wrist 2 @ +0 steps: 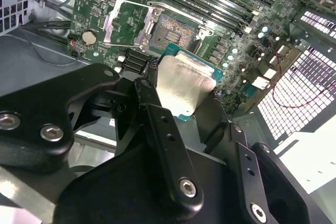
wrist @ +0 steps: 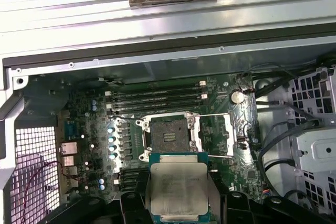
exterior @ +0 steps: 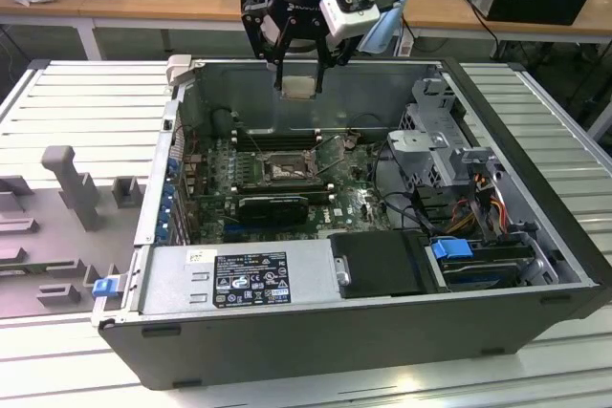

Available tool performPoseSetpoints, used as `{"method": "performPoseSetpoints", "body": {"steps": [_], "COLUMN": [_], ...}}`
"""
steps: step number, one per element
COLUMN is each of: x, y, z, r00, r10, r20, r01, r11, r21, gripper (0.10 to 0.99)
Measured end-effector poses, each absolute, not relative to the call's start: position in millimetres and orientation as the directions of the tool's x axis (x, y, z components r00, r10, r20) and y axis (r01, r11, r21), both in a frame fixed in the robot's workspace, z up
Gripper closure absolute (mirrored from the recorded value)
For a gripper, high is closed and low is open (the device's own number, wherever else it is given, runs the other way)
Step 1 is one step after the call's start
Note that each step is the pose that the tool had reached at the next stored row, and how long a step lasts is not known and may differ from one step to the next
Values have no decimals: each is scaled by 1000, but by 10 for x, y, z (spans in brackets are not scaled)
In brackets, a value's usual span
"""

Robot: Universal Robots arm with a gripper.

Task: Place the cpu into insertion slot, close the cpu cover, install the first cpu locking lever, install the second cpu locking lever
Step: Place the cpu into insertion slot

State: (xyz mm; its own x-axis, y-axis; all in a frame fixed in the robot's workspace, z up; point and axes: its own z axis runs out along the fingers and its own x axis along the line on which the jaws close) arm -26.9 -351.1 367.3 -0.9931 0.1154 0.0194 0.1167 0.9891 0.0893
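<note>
Cpu [exterior: 299, 89] hangs in the air above the open computer case [exterior: 335, 332], clamped by its edges in the pincer [exterior: 298, 79], which is closed just to the chip's width. In both wrist views its silver top [wrist: 178, 188] faces the camera. On the green board below, the insertion slot [wrist: 168, 136] lies bare with its contacts showing. The cpu cover [wrist: 230, 136] is swung open just beside it. The case rests on a slatted metal surface [exterior: 96, 93].
</note>
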Motion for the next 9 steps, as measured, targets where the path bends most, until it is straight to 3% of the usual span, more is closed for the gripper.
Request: {"method": "performPoseSetpoints", "body": {"steps": [9], "x": [-269], "y": [-3511], "z": [3673], "r00": [-992], "r10": [122], "r20": [19], "r01": [123], "r11": [988], "r21": [89], "gripper": [557]}}
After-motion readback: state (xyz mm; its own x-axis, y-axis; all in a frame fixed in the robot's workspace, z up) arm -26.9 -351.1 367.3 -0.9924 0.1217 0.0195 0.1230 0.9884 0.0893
